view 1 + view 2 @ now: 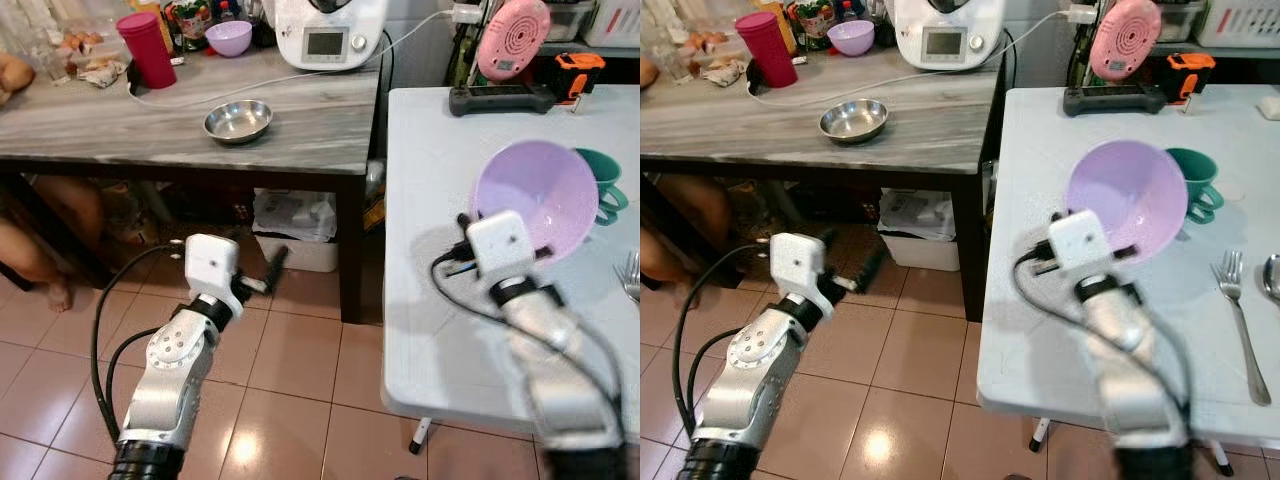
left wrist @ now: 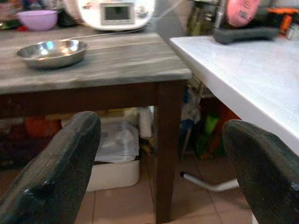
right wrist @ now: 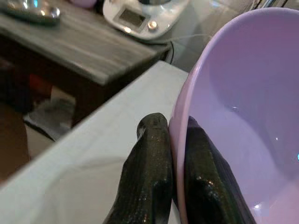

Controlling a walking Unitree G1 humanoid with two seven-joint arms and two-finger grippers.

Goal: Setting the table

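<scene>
**Ana:** Right gripper [image 3: 170, 154] up close, and its two black fingers [image 3: 149, 172] are pinched onto the rim of the big purple bowl [image 1: 535, 200], one finger outside the wall, one inside.

**Ben:** And the bowl is tipped up on edge, mouth facing the robot, above the white table [image 1: 440, 330]. From the head views I can't tell whether its lower rim touches the top.

**Ana:** Just behind it sits a teal cup [image 1: 1195, 182], partly hidden by the bowl. A fork [image 1: 1238, 310] lies near the table's right edge, closer to the front, with a spoon [image 1: 1271, 275] beside it at the frame's edge.

**Ben:** Far edge of that table: a black power strip [image 1: 1112, 98], a pink round gadget [image 1: 1125, 38] and an orange tape measure [image 1: 1190, 68].

**Ana:** Left gripper [image 2: 163, 154] now: fingers spread wide, nothing between them, held level at about table-top height over the tiled floor [image 1: 290, 400] in front of the wooden table [image 1: 150, 130].

**Ben:** On that wooden table, a steel bowl [image 1: 238, 121] near the front edge, a red tumbler [image 1: 147, 48] and a small purple bowl [image 1: 229, 37] further back, and a white kitchen machine [image 1: 328, 30] at the far right corner.
</scene>
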